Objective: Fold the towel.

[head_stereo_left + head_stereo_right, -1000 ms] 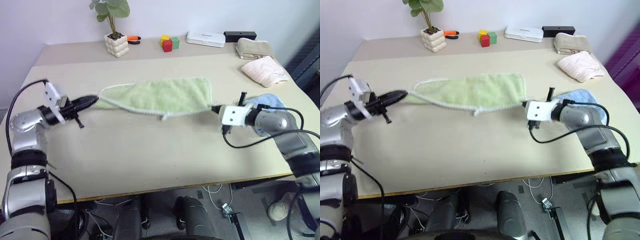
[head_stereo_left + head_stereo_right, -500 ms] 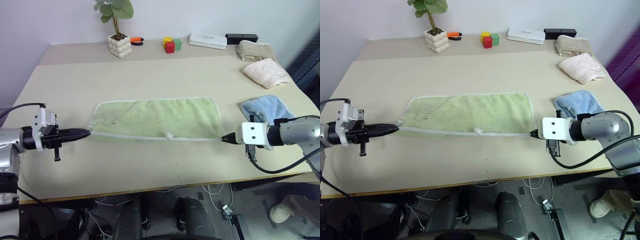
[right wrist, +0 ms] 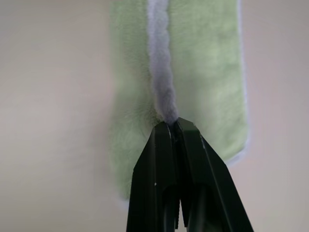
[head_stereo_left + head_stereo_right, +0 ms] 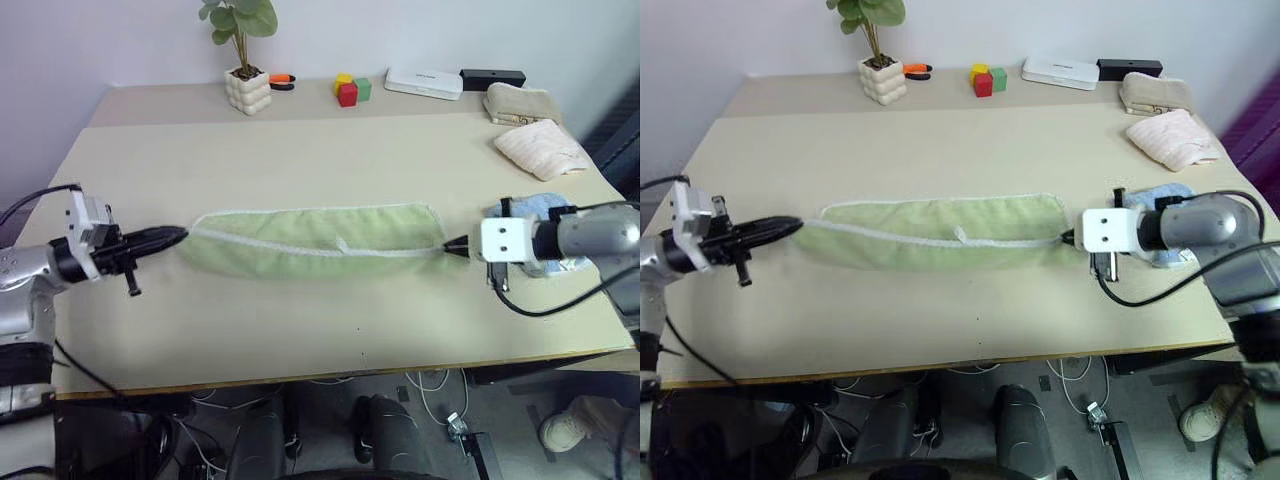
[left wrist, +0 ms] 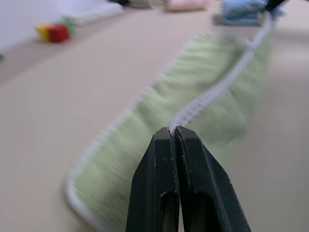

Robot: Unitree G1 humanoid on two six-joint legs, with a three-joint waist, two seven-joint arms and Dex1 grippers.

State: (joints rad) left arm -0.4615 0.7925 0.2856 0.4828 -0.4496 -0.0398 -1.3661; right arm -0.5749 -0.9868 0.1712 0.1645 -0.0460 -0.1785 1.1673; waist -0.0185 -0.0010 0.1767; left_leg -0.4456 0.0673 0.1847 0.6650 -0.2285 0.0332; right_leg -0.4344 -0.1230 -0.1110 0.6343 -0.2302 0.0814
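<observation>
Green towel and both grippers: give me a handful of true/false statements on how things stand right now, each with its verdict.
1. The left gripper is shut on the towel's white edging. True.
2. The right gripper is open, clear of the towel. False: it is shut on the towel's other end.
3. The towel is stretched between the two grippers. True.
4. The blue towel lies by the left arm. False: it lies by the right arm.
5. The potted plant stands on the towel. False: it stands at the table's far edge.
</observation>
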